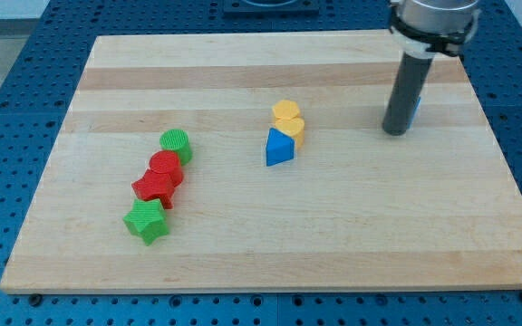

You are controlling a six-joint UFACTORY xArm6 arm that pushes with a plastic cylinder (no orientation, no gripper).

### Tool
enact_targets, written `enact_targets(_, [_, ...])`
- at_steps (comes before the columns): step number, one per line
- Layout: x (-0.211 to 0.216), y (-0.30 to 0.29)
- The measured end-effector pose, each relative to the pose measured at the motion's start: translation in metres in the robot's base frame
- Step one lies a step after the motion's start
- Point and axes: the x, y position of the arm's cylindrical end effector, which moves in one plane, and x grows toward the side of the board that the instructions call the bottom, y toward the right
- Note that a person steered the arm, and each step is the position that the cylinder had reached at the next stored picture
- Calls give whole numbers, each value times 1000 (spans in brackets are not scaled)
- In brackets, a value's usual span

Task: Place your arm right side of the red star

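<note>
The red star lies at the view's lower left, in a slanted row of blocks. A red round block touches it above and a green star touches it below. A green round block tops the row. My tip rests on the board far to the view's right of the red star, at the upper right. A blue block is mostly hidden just behind the rod.
A blue triangular block sits near the middle, with two yellow blocks touching it above. The wooden board lies on a blue perforated table.
</note>
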Motion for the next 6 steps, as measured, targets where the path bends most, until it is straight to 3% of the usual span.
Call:
enact_targets(1, [23, 7])
enact_targets(2, [94, -33])
enact_targets(3, [118, -131])
enact_targets(5, [97, -280])
enact_targets(6, [73, -301])
